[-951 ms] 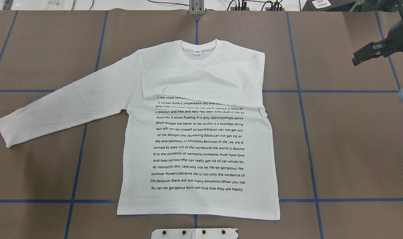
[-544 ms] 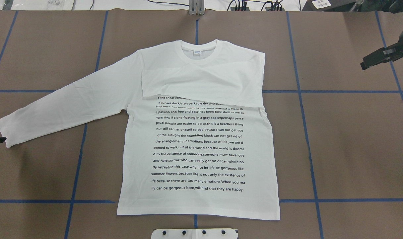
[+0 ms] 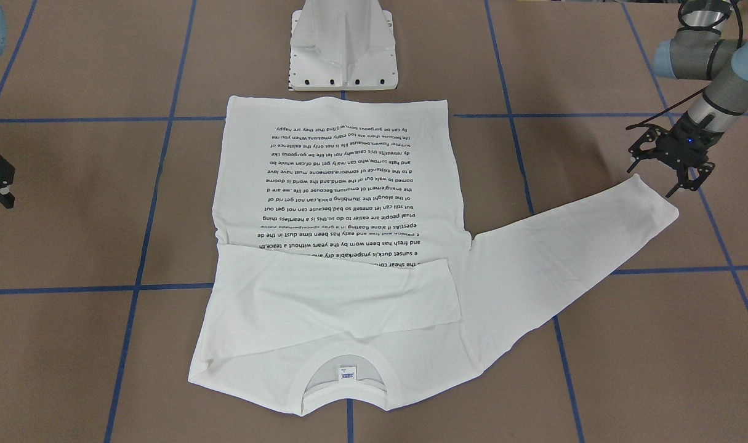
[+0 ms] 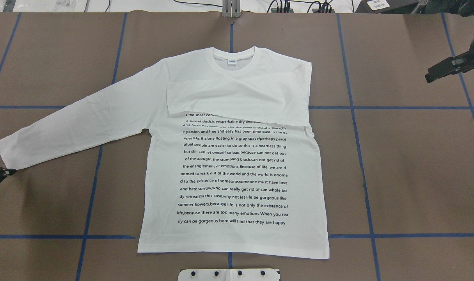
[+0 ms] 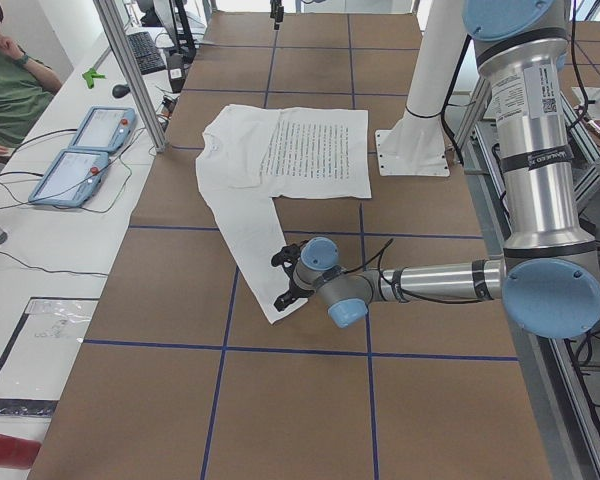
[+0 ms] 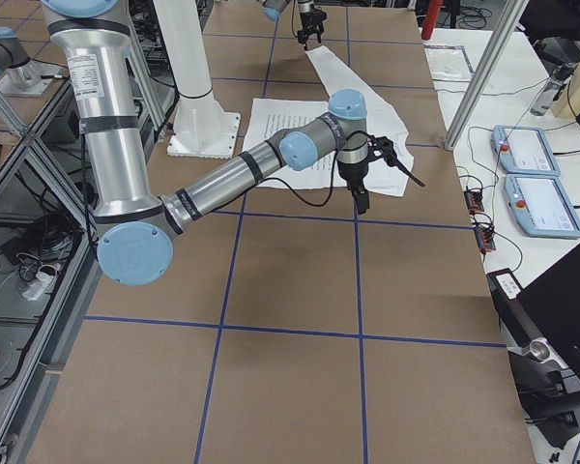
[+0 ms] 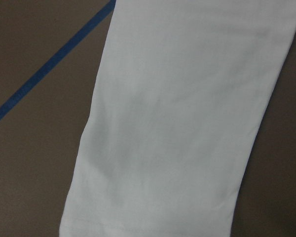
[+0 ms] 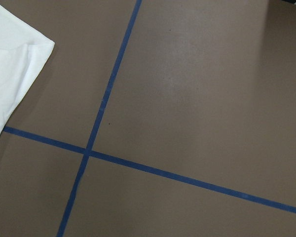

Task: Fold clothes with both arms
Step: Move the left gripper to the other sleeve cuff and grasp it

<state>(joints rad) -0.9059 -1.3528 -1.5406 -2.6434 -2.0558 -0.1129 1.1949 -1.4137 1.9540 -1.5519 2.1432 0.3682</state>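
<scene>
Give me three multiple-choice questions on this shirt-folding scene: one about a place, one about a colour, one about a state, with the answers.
1. Where is the left gripper?
A. neckline
B. outstretched sleeve's cuff
C. hem
2. What colour are the tape lines?
A. red
B. blue
C. yellow
3. How does the shirt's other sleeve lie?
A. folded across the chest
B. stretched sideways
C. hanging off the table

B: it sits open at the cuff's end.
B: a blue grid crosses the brown table.
A: it covers the top text lines.
</scene>
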